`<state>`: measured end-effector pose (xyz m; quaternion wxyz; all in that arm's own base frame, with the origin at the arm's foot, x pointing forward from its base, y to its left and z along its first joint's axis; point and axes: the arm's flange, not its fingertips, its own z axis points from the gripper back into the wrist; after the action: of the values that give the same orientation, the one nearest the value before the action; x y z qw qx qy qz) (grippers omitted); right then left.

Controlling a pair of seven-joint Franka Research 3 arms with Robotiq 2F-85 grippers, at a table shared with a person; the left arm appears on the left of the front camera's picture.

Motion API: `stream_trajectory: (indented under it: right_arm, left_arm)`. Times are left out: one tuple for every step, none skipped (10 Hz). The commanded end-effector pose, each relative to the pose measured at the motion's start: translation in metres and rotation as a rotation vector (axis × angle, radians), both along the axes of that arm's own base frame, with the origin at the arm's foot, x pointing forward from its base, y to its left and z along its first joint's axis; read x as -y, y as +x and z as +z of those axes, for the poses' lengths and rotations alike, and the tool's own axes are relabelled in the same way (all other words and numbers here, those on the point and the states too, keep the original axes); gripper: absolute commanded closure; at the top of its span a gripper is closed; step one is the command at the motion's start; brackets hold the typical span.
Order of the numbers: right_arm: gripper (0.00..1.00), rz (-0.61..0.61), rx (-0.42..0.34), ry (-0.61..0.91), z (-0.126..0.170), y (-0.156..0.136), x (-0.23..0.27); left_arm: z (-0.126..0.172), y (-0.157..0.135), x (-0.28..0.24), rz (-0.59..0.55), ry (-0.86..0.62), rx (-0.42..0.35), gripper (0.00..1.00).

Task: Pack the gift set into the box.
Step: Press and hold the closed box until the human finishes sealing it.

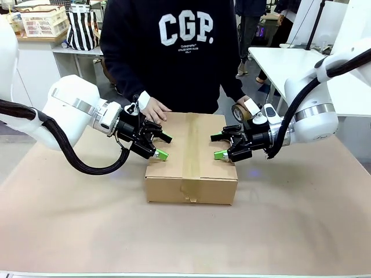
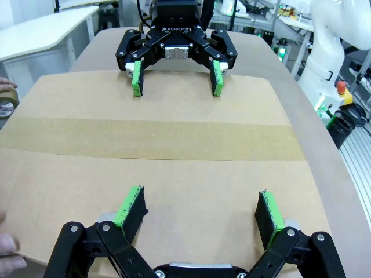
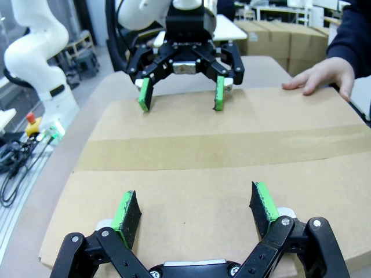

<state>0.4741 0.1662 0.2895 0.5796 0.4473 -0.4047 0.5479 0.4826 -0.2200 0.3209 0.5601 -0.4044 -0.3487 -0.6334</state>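
Note:
The box (image 1: 191, 174) lies closed at the table's middle, with a brown tape strip (image 1: 191, 147) along its top seam. The gift set is hidden. My left gripper (image 1: 163, 147) hangs open over the box's left edge with nothing between its fingers. My right gripper (image 1: 217, 146) is open over the right edge, facing it. In the left wrist view my left gripper (image 2: 200, 208) sits just above the box top (image 2: 174, 174), with the right gripper (image 2: 175, 78) opposite. The right wrist view mirrors this: right gripper (image 3: 194, 211), left gripper (image 3: 181, 95), box top (image 3: 191, 174).
A person stands at the far side with one hand (image 1: 153, 110) flat on the box's far left corner, also seen as a hand (image 3: 322, 75). The other hand holds a tape roll (image 1: 239, 112) at the far right corner. Brown paper covers the table (image 1: 87, 231).

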Motion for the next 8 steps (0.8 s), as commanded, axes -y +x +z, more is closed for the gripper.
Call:
stream_trajectory:
  right_arm:
    - [0.00,0.002,0.005,-0.003,-0.0017,-0.0013,0.0001]
    - [0.00,0.002,0.005,-0.003,-0.0017,-0.0013,0.0001]
    - [0.00,0.002,0.005,-0.003,-0.0017,-0.0013,0.0001]
    - [0.00,0.002,0.005,-0.003,-0.0017,-0.0013,0.0001]
    - [0.00,0.002,0.005,-0.003,-0.0017,-0.0013,0.0001]
    - [0.00,0.002,0.005,-0.003,-0.0017,-0.0013,0.0001]
    - [0.00,0.002,0.005,-0.003,-0.0017,-0.0013,0.0001]
    - [0.00,0.002,0.005,-0.003,-0.0017,-0.0013,0.0001]
  left_arm:
    - [-0.0044,-0.0019,0.0006,-0.006,0.005,0.003,0.00]
    - [-0.0044,-0.0019,0.0006,-0.006,0.005,0.003,0.00]
    - [-0.0044,-0.0019,0.0006,-0.006,0.005,0.003,0.00]
    - [-0.0044,-0.0019,0.0006,-0.006,0.005,0.003,0.00]
    - [-0.0044,-0.0019,0.0006,-0.006,0.005,0.003,0.00]
    - [-0.0044,-0.0019,0.0006,-0.006,0.005,0.003,0.00]
    - [-0.0044,-0.0019,0.0006,-0.006,0.005,0.003,0.00]
    - [-0.0044,-0.0019,0.0006,-0.006,0.005,0.003,0.00]
